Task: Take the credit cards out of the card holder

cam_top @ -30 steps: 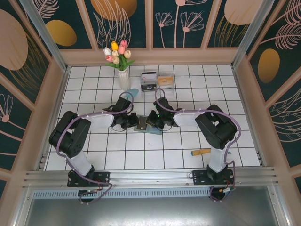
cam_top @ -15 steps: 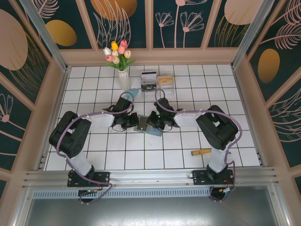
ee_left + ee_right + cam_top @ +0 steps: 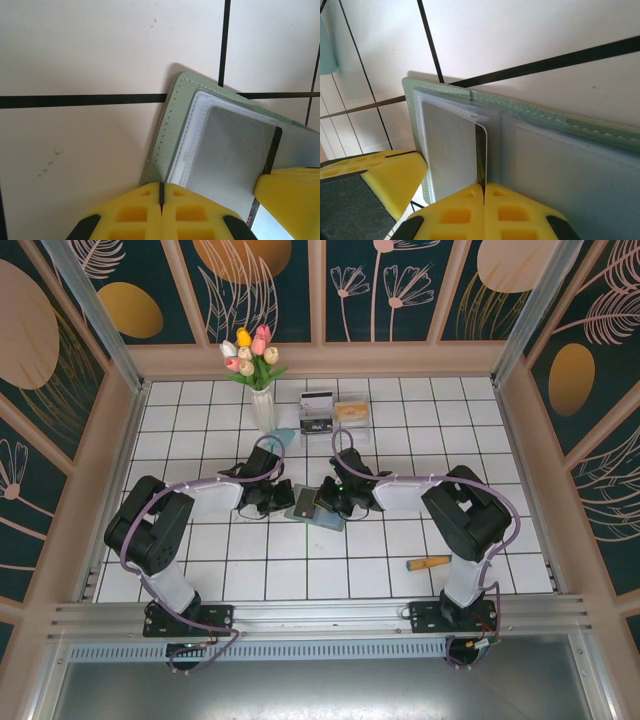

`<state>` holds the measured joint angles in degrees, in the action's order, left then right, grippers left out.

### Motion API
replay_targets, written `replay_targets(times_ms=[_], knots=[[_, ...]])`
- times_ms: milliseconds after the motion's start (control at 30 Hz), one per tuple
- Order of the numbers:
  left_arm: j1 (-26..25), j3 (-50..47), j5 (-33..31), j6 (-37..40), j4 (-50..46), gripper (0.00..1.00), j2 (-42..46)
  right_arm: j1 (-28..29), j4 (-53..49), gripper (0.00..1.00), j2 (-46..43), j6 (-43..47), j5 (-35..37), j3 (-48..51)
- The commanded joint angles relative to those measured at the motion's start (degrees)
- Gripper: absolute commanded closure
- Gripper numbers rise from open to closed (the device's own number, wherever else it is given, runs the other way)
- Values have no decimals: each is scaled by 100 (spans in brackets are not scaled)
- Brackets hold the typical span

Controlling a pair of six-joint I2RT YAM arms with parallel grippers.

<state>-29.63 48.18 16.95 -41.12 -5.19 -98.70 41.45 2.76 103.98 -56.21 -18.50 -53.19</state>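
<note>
**Card edge-on to the right fingertips, holder met from the other side**

The sage-green soft bifold card holder (image 3: 166,131) was found lying open on the white tiled table (image 3: 90,45), between the two grippers and touched by both. The left gripper (image 3: 161,200) was seen fully closed, its yellow pads met over the holder's outer stitched edge. Whether that edge was pinched or merely pressed down could not be told.

The right gripper (image 3: 484,196) was likewise closed, just beside the left one across the flap. The long edge of a thin grey-white plastic credit card (image 3: 451,150) was seen running straight into the seam between its fingertips, so the card was judged to be pinched there. The card's long axis was laid pointing directly away from the right fingertips, parallel to the holder's fold. The fold lay just to their right and the clear window pocket to their left.

The right gripper was therefore judged the nearer to the card. The withdrawal was expected to depend on the card being drawn clear of the pocket while the flap was kept down by the left gripper.

One card holder, one credit card and two grippers were counted; further cards in the blue-grey slots could not be made out.
</note>
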Motion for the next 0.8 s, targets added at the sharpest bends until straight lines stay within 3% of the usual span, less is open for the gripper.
replay_targets(times_ms=[0,233,467,767], knots=[[1,-28,-251,87,-396,96,-128,-67,-525,95,-161,152,194,180],[0,40,-152,121,-360,96,-18,-120,-490,94,-235,306,62,288],[-9,235,832,313,146,92,389,-166,-255,93,-72,537,-248,134],[-175,448,518,361,-98,96,-267,-199,-219,92,-24,506,-321,145]])
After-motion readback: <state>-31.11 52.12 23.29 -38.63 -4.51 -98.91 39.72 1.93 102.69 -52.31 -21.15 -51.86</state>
